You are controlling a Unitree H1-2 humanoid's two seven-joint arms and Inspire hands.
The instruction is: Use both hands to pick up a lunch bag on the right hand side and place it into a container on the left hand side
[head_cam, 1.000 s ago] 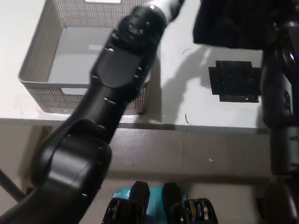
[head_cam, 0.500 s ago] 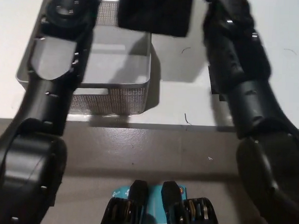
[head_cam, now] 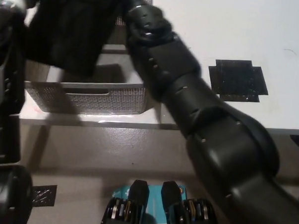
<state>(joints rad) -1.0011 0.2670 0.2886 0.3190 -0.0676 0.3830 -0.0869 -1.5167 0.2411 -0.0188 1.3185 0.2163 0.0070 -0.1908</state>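
Black lunch bag (head_cam: 73, 32) hangs over the grey mesh container (head_cam: 90, 97), covering most of its opening — inside mostly hidden, near wall and handle slot visible. Container sits close to the table (head_cam: 232, 26) front edge; open room to the right apart from a black mat (head_cam: 238, 80). Right arm (head_cam: 189, 104) reaches diagonally to the bag's right side, left arm (head_cam: 5, 71) at its left. Both hands hidden — can't tell grip.
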